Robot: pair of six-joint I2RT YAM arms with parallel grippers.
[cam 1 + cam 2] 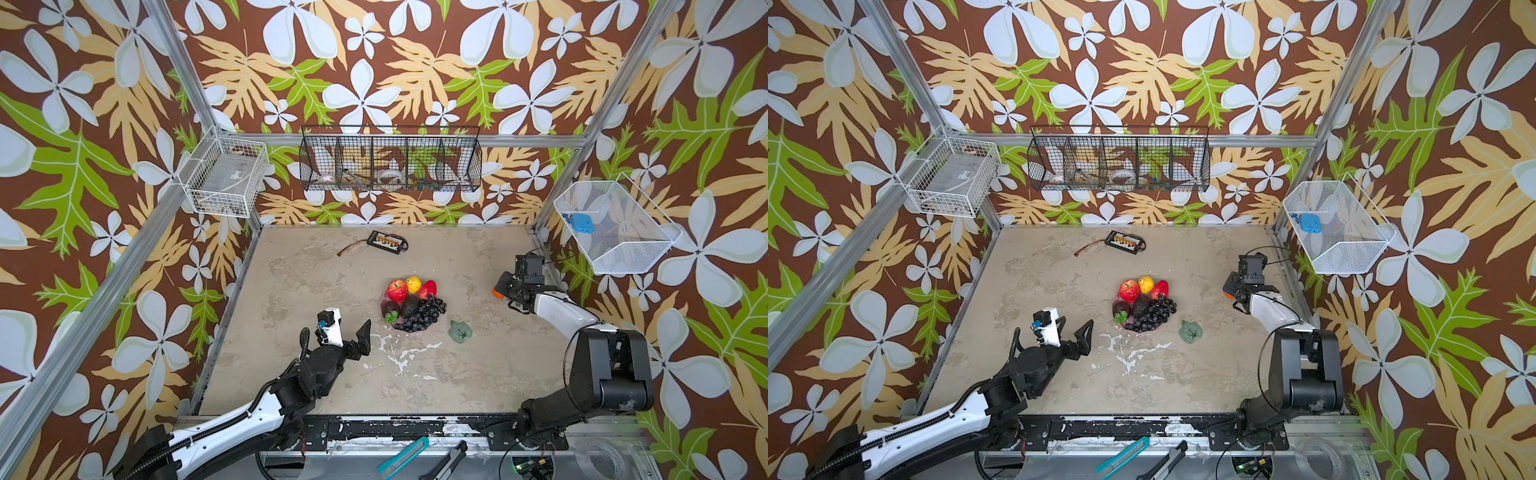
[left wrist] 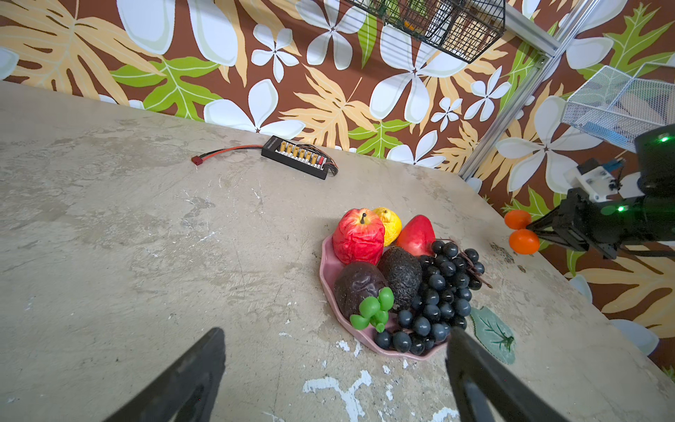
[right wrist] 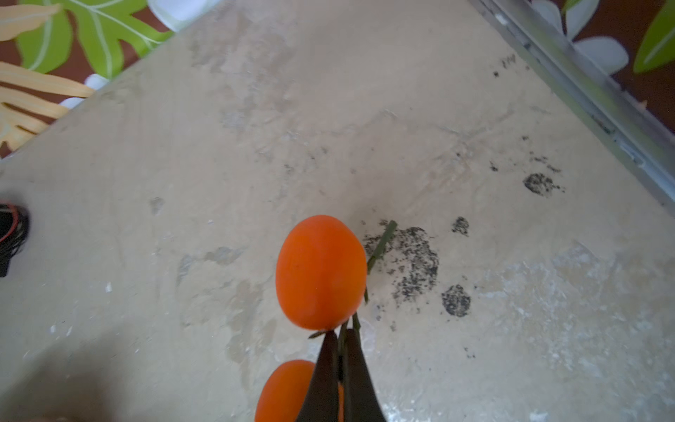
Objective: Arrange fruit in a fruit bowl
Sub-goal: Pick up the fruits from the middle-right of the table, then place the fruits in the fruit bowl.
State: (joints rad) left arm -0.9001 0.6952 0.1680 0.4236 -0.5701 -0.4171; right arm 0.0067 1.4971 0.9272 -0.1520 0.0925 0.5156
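Fruit fills the pink fruit bowl [image 2: 327, 266] on the worktop [image 1: 311, 282] just ahead of the robot's left hand [image 1: 1075, 324], which is released, fingers spread wide with nothing between them. White lettering on the black charging board [image 2: 297, 157], far ahead of that hand by the back wall, is too small to read. In the bowl, a red apple [image 2: 358, 237], yellow pear [image 2: 389, 224] and red strawberry [image 2: 416, 234] line the side farthest from the left hand. A dark purple fruit [image 2: 358, 285], dark avocado [image 2: 400, 274] and black grape bunch [image 2: 442, 292] crowd the near side, grapes spilling over the rim. The right hand [image 3: 339, 336], well apart from the bowl, is clenched on the thin green stem [image 3: 381, 241] of two small oranges [image 2: 517, 219], which jut from its fingertips over the worktop. A flat grey-green leaf [image 1: 459, 331] lies just beside the bowl, on the side toward the right hand. On the walls, a black wire basket [image 1: 390, 129] with several compartments holds a roll of tape [image 1: 390, 176] and small items too blurred to name. A white mesh basket [image 1: 623, 253] above the right hand holds a blue object [image 1: 581, 222], and a white wire basket [image 1: 216, 205] holds what looks like a clear box [image 1: 228, 176].
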